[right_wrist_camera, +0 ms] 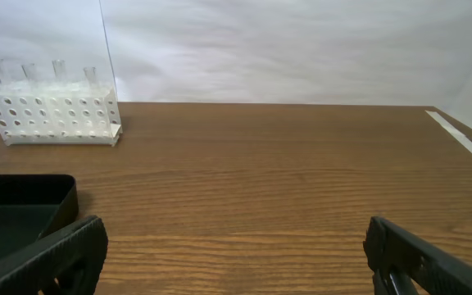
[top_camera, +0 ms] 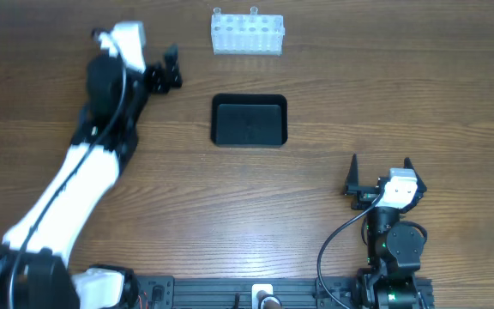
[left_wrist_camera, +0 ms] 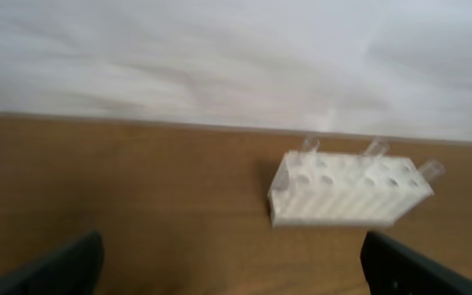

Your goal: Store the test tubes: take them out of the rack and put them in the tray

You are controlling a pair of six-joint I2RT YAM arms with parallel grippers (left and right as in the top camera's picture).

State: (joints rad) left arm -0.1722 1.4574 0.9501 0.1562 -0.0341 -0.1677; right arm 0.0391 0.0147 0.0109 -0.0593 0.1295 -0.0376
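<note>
A white perforated rack [top_camera: 247, 34] stands at the far middle of the table with clear test tubes [top_camera: 254, 12] sticking up from it. In the left wrist view the rack [left_wrist_camera: 347, 190] lies ahead with several tubes [left_wrist_camera: 430, 170] in it. An empty black tray [top_camera: 249, 120] sits just in front of the rack. My left gripper [top_camera: 171, 70] hovers to the left of the rack, open and holding nothing. My right gripper [top_camera: 379, 172] rests near its base at the front right, open and empty. From the right wrist, the rack [right_wrist_camera: 54, 120] and the tray's corner [right_wrist_camera: 23, 205] are visible.
The wooden table stretches bare around the rack and tray. A white wall [right_wrist_camera: 301, 49] backs the far edge. A strip of tape [right_wrist_camera: 464, 139] marks the table's right side.
</note>
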